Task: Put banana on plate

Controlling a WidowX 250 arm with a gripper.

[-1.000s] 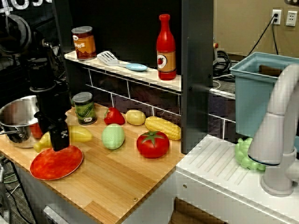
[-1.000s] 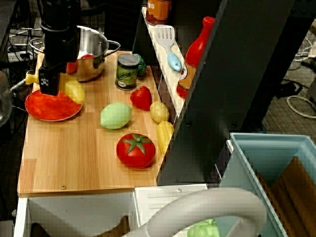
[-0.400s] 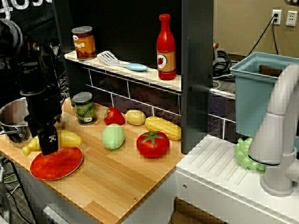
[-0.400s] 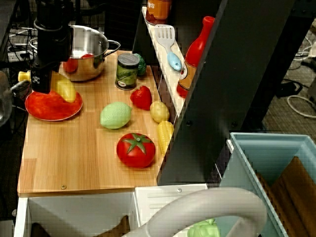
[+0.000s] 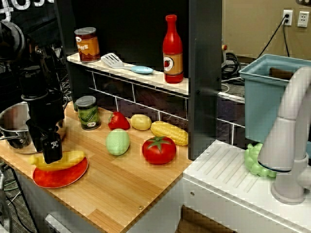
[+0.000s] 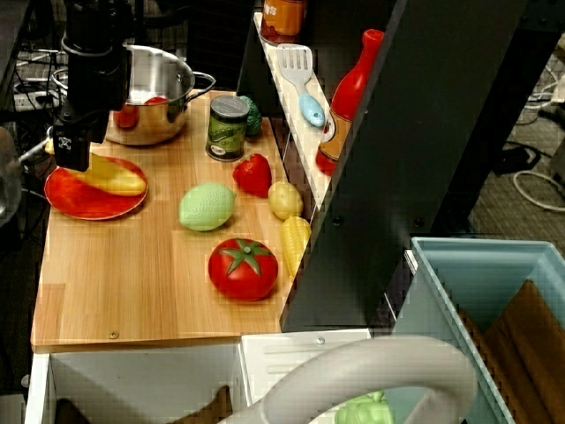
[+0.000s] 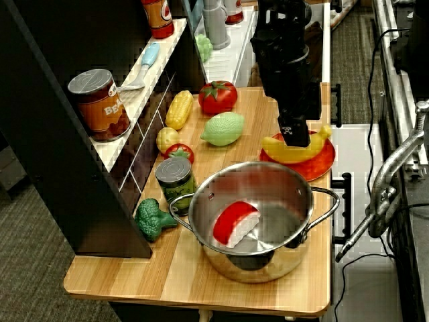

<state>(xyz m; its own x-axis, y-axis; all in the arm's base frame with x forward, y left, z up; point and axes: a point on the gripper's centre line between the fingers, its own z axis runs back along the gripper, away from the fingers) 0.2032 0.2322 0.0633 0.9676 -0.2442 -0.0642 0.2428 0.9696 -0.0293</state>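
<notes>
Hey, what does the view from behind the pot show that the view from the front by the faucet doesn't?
Only the view from behind the pot shows the pot's inside, holding a red-and-white piece, and a broccoli beside the green can. Only the view from the front by the faucet shows the teal bin and the wall outlets. Both show the banana lying on the red plate, the gripper right over it, plus the tomato and corn cob.
</notes>
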